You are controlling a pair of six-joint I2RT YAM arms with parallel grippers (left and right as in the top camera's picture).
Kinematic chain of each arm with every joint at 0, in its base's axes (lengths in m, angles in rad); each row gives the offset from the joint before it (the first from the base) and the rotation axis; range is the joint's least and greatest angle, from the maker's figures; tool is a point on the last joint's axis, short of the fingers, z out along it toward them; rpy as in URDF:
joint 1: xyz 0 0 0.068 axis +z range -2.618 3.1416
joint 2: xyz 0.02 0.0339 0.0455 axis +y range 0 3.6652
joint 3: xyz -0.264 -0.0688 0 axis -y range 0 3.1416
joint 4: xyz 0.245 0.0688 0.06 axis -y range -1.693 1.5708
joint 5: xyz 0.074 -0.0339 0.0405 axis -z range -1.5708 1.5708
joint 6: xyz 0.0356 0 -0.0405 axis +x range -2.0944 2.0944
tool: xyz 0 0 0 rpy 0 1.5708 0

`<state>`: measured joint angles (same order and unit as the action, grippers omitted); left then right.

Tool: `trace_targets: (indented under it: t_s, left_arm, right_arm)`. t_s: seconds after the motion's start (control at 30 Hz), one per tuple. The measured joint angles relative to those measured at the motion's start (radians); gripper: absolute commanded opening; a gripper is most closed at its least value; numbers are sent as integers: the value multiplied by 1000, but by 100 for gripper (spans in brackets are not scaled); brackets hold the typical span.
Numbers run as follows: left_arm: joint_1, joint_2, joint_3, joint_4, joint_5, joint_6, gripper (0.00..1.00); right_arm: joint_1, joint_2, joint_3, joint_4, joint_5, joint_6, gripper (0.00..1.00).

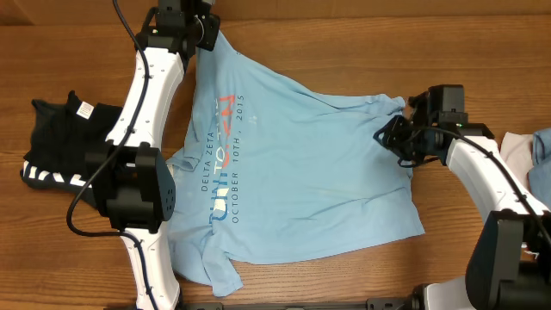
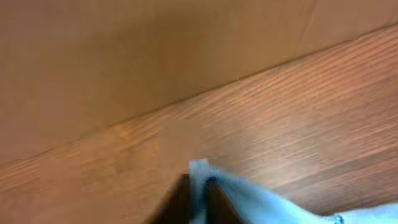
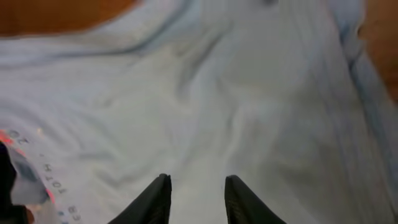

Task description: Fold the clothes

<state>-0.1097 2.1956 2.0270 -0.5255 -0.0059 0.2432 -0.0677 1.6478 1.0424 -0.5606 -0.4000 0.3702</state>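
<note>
A light blue T-shirt (image 1: 293, 164) with red and blue print lies spread across the wooden table. My left gripper (image 1: 203, 33) is at the shirt's far upper corner, shut on that corner; the left wrist view shows the dark fingers (image 2: 198, 196) pinching a blue fold of cloth (image 2: 261, 205) above the table. My right gripper (image 1: 389, 136) is at the shirt's right edge, open, with nothing between its fingers (image 3: 196, 193), hovering over the pale blue fabric (image 3: 205, 99).
A black garment (image 1: 60, 142) with white stripes lies at the left. More clothes, white and blue (image 1: 534, 155), lie at the right edge. A brown wall (image 2: 155, 56) stands behind the table's far edge.
</note>
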Motion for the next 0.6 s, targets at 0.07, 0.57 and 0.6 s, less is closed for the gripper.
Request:
trace_targets:
  t_s: [0.07,0.57,0.6]
  left_arm:
    - [0,0,0,-41,-7,4,82]
    - [-9,-3,8,-484,60,-102,71]
    - [-9,-3,8,-484,66,-114,71]
  right_arm:
    - [-19,0,21,84,16,9,38]
    - [-134,311,105,351,113,6,43]
    - [-134,326,105,358,107,4,43]
